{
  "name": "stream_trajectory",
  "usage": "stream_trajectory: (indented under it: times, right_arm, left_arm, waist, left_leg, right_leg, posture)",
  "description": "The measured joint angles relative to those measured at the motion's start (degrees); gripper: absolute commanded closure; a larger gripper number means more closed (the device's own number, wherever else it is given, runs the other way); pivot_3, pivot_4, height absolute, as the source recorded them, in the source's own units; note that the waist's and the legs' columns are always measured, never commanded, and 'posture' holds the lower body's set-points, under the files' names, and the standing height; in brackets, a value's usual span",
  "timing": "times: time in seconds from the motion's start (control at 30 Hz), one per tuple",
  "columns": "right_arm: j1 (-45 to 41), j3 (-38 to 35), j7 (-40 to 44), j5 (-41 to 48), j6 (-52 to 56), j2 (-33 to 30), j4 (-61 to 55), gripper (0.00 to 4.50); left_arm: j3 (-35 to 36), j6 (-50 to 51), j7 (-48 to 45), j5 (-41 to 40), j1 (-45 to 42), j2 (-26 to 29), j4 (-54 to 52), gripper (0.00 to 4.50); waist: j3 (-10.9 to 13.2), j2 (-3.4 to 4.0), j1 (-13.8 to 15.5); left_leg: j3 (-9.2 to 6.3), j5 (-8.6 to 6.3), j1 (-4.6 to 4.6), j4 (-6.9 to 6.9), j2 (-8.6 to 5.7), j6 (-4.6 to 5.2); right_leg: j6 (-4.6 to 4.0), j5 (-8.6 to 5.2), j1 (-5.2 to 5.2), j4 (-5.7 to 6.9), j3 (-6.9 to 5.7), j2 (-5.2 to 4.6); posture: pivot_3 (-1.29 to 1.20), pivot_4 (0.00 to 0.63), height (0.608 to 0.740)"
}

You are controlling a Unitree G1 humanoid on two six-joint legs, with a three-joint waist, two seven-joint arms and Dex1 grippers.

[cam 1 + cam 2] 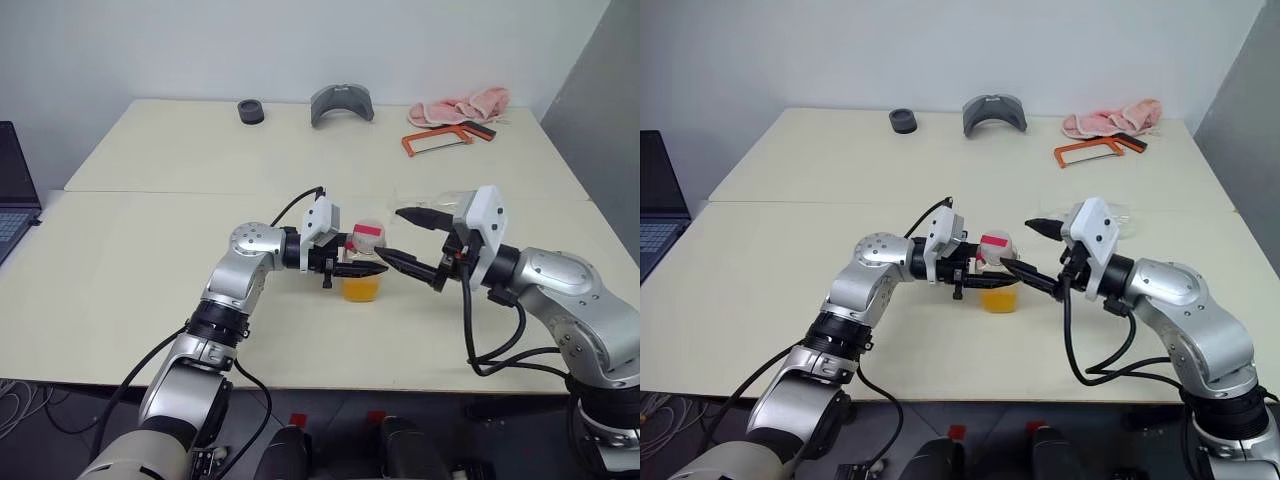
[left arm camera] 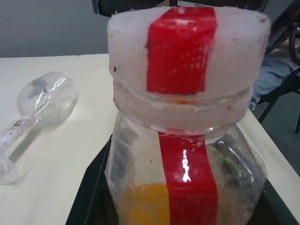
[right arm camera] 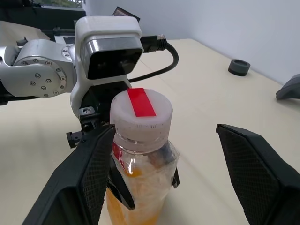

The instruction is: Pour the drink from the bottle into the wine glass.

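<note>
Bottle (image 1: 362,265) upright on surface (image 1: 150,230), clamped by left claw (image 1: 352,268); right claw (image 1: 402,238) spread wide around its cap (image 3: 140,117) (still on). Wine glass (image 2: 40,101) lying toppled beyond bottle. Uncapping stage; next, pinching and twisting the cap.

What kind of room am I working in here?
Probably a lab or workshop: plain cream tables against a bare wall, an orange hacksaw and a pink cloth at the far edge, and a laptop alongside.
</note>
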Motion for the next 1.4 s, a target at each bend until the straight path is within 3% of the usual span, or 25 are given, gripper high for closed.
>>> stream_trajectory:
  times: [0.7,1.4]
  right_arm:
    - [1.01,-0.66,4.15,2.64,1.60,-2.29,0.17,0.83]
    - [-4.03,4.08,-3.10,-2.63,0.24,5.28,-0.46,0.83]
  left_arm:
    - [0.00,-0.83,0.14,0.05,0.00,0.10,0.00,2.79]
    - [-0.01,-0.89,0.04,0.07,0.00,0.11,0.00,2.79]
  waist:
    - [0.00,0.00,0.01]
    - [0.00,0.00,0.00]
  left_leg:
    - [0.01,0.00,0.00,0.00,0.00,0.00]
    - [0.00,0.01,0.00,0.00,0.01,-0.01]
  right_leg:
    - [0.00,0.00,0.00,0.00,0.00,0.01]
    - [0.00,0.00,0.00,0.00,0.01,0.00]
  posture:
    - [0.00,0.150,0.740]
    - [0.00,0.150,0.740]
